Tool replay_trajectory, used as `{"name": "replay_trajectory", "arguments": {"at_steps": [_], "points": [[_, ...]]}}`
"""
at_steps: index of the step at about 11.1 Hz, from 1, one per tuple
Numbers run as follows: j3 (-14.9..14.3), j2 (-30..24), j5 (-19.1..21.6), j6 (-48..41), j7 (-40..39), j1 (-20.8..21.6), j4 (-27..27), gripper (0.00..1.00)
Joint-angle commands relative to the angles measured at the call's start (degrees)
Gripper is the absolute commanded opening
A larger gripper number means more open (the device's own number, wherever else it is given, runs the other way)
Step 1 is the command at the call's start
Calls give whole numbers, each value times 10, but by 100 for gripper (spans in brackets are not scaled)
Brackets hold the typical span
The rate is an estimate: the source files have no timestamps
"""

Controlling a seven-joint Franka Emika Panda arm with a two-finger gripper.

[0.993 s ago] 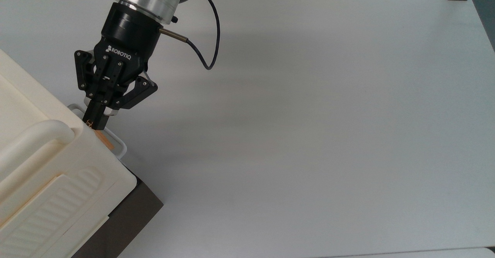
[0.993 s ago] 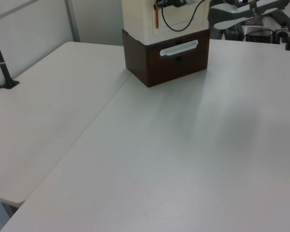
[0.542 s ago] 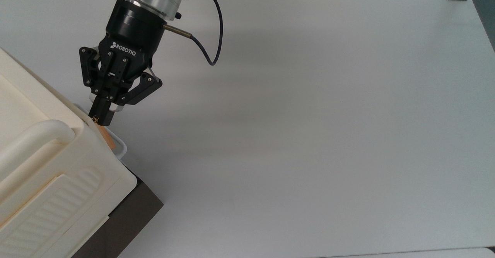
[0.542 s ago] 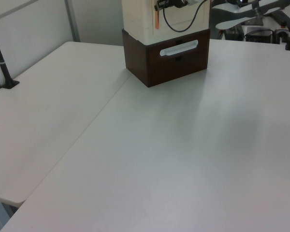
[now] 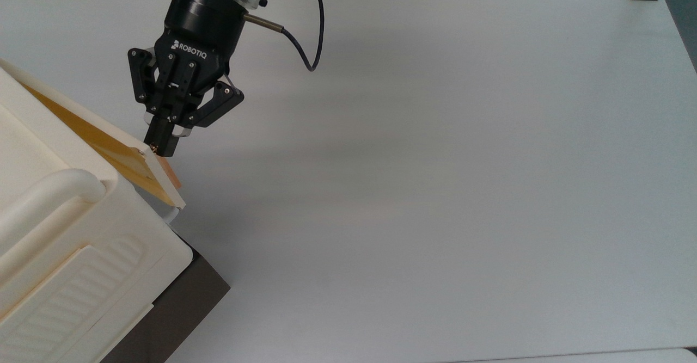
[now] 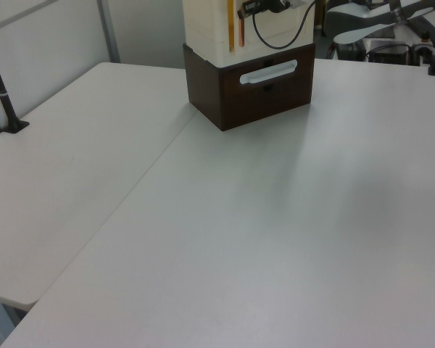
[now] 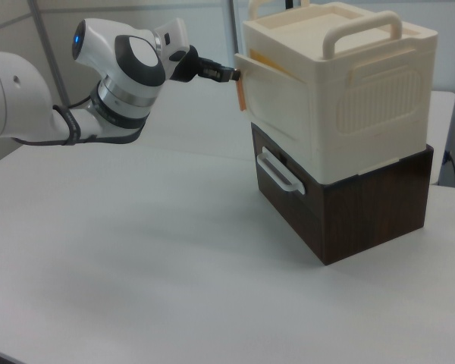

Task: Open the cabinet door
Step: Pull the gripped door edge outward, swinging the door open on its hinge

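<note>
Since a second ago your gripper [image 5: 161, 146] has pulled back and the cabinet door [image 5: 117, 153] has swung ajar; jaws stay clamped on its tan handle [image 5: 170, 173]; below them sits the cabinet [image 7: 341, 144] on your white table [image 5: 435, 189].

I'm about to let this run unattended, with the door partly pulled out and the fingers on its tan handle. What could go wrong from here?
1. The gripper pinches only the tip of the thin tan handle, so it could slip off as the pull goes on.
2. The cabinet door is only slightly ajar; if released, it may fall shut.
3. The cabinet appears to stand loose on the table, so a hard pull might drag or tip it.
</note>
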Motion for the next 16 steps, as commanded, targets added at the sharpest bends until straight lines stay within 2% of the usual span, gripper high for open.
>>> {"name": "replay_trajectory", "arguments": {"at_steps": [1, 2, 3, 4, 5, 6, 7, 8, 9, 10, 11, 13, 14, 16], "points": [[13, -67, -6, 3, 10, -8, -96, 11], [14, -87, -4, 3, 10, -9, -123, 12], [18, -105, 7, 3, 10, -9, -150, 19], [18, -122, 26, -8, 10, -9, -169, 38], [19, -136, 48, -31, 10, -8, -183, 70], [22, -147, 60, -60, 10, -2, -195, 87], [31, -160, 64, -92, 10, -1, -205, 92], [41, -168, 86, -123, 10, -1, -207, 96], [48, -172, 131, -152, 8, -1, -199, 100], [55, -172, 169, -176, -1, -1, -183, 100], [62, -171, 223, -218, -8, -1, -154, 100], [67, -125, 352, -319, -12, -2, -33, 100], [67, -98, 380, -358, -12, -4, 24, 100], [66, -76, 399, -359, -9, -7, 64, 100]]}}
